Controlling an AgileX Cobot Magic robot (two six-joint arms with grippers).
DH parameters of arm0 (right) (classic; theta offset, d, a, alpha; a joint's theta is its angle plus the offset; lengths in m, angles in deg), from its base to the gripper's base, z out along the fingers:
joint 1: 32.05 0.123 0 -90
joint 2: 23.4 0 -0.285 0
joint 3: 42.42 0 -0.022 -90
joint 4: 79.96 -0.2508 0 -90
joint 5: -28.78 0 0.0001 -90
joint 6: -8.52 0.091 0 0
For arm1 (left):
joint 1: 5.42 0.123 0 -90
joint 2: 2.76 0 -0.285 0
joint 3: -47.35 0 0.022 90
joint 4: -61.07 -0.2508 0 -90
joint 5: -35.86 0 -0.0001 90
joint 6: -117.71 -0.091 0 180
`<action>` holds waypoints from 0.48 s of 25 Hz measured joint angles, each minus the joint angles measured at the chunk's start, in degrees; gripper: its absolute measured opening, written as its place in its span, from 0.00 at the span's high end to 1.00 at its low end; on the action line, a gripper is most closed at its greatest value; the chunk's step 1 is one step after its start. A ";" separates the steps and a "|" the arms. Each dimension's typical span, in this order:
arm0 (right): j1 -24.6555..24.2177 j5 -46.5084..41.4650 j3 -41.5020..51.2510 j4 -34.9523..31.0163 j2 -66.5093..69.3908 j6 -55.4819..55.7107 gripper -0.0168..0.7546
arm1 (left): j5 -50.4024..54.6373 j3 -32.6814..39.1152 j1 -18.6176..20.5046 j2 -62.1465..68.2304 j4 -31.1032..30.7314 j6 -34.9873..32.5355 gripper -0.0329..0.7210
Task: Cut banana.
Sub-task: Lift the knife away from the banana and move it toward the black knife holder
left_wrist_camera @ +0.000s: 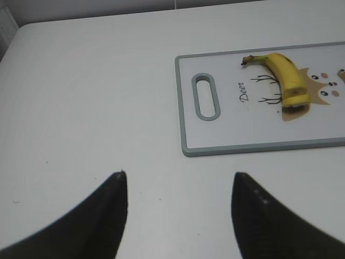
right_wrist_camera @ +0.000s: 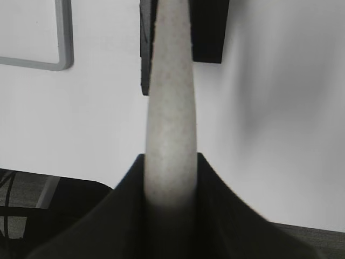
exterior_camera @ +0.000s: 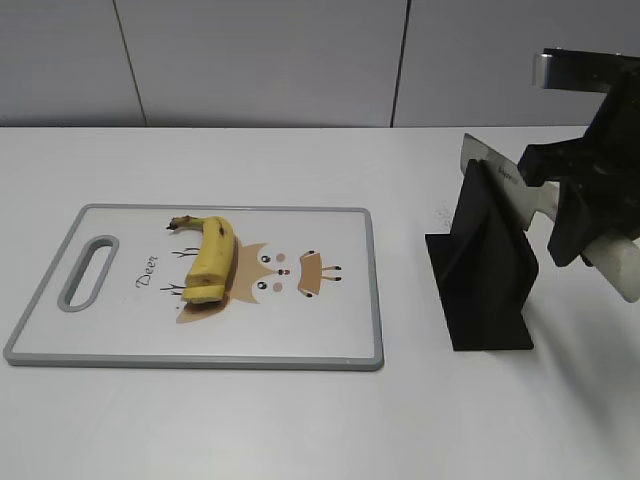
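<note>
The banana (exterior_camera: 212, 258), short, yellow and unpeeled, lies on the white cutting board (exterior_camera: 120, 320) with its dark stem to the far left and its cut end toward the front. It also shows in the left wrist view (left_wrist_camera: 288, 78). A knife (exterior_camera: 503, 177) with a white handle (right_wrist_camera: 171, 102) rests in a black stand (exterior_camera: 485, 290). My right gripper (right_wrist_camera: 170, 159) is shut on the knife handle, to the right of the board. My left gripper (left_wrist_camera: 178, 178) is open and empty over bare table, left of the board (left_wrist_camera: 237, 129). It does not show in the exterior view.
The board has a grey rim and a handle slot (exterior_camera: 88, 272) at its left end, and a brown deer print under the banana. The black stand (right_wrist_camera: 207, 32) stands right of the board's corner (right_wrist_camera: 60, 51). A grey wall runs behind the white table.
</note>
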 joint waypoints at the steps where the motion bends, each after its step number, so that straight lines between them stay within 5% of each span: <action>1: 0.00 -0.07 0.00 -0.06 0.00 0.00 0.76 | 0.00 0.00 0.00 0.00 0.00 0.00 0.18; 8: -0.11 -0.42 0.00 -2.46 2.03 -0.35 0.75 | 0.00 0.00 0.00 0.00 0.00 0.00 0.18; 12: -0.11 -0.26 0.00 -3.97 2.70 -1.59 0.58 | 0.00 0.00 0.00 0.00 0.00 0.00 0.18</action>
